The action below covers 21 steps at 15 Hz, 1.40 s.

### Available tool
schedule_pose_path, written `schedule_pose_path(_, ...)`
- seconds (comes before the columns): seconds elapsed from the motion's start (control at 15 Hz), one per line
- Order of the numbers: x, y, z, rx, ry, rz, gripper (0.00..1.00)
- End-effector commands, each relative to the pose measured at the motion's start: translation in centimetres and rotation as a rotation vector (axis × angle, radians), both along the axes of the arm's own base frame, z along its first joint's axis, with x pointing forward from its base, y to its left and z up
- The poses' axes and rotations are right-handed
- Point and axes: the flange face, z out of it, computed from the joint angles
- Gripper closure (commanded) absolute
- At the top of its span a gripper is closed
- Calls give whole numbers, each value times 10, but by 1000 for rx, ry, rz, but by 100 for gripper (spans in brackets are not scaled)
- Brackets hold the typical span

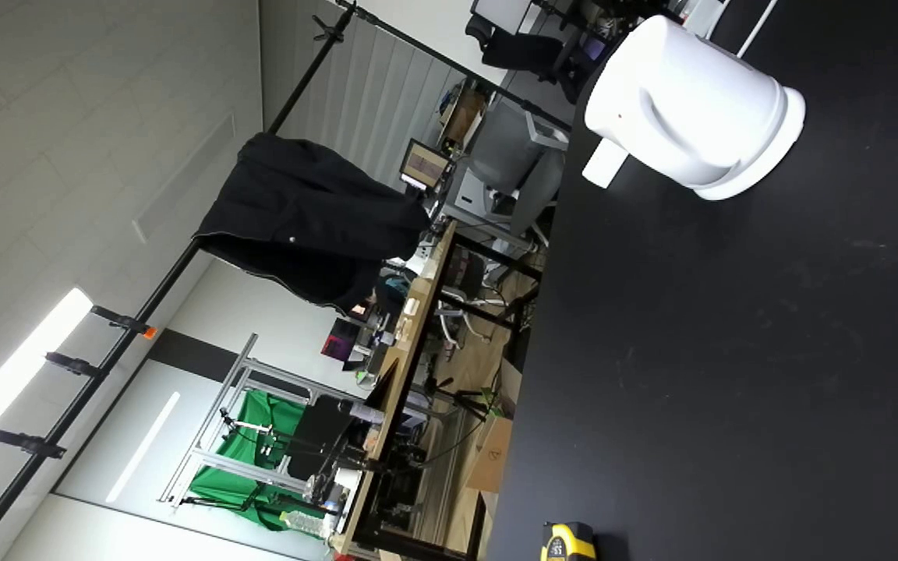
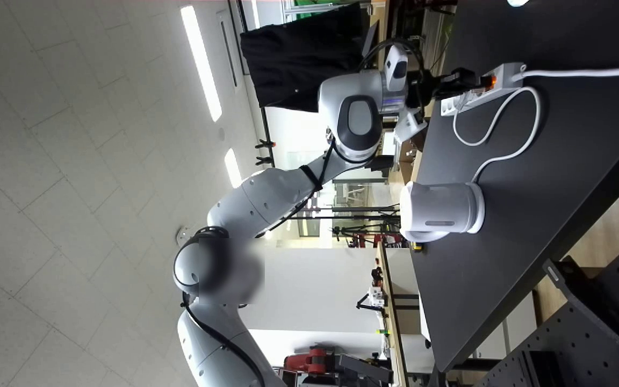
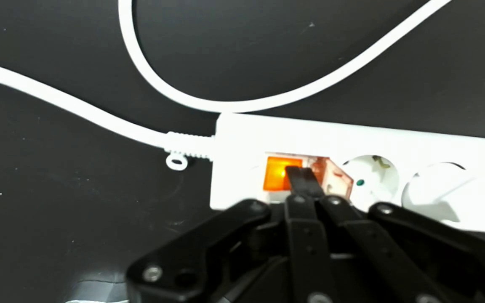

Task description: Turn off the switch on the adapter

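The adapter is a white power strip [image 3: 238, 164] lying on the black table; it also shows in an exterior view [image 2: 507, 79]. Its orange switch [image 3: 274, 176] is lit and sits near the cable end; its glow also shows in an exterior view [image 2: 492, 81]. My gripper [image 3: 302, 171] is shut and empty, with both fingertips together over the right part of the switch, covering some of it. In an exterior view the gripper [image 2: 480, 81] points down at the strip with its tips at the switch. Whether the tips touch or press it, I cannot tell.
A white kettle [image 1: 698, 109] stands on the table, also in an exterior view [image 2: 444, 207]. Its cord [image 2: 530, 134] loops to the strip. A thick white cable [image 3: 78, 109] leaves the strip's end. A yellow tape measure [image 1: 570, 541] lies at the table edge.
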Motion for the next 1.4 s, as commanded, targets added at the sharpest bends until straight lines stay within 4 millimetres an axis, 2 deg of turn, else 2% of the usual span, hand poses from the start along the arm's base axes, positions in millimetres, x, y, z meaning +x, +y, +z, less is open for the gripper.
schedule_pose_path(0.0,4,14,-14,-21,40,-7,100)
schedule_pose_path(0.53,-1,44,-24,-170,119,21,100)
schedule_pose_path(0.93,1,54,-17,-188,140,-6,100)
schedule_pose_path(1.13,7,51,6,-180,141,-18,100)
schedule_pose_path(1.33,1,49,51,-129,162,11,100)
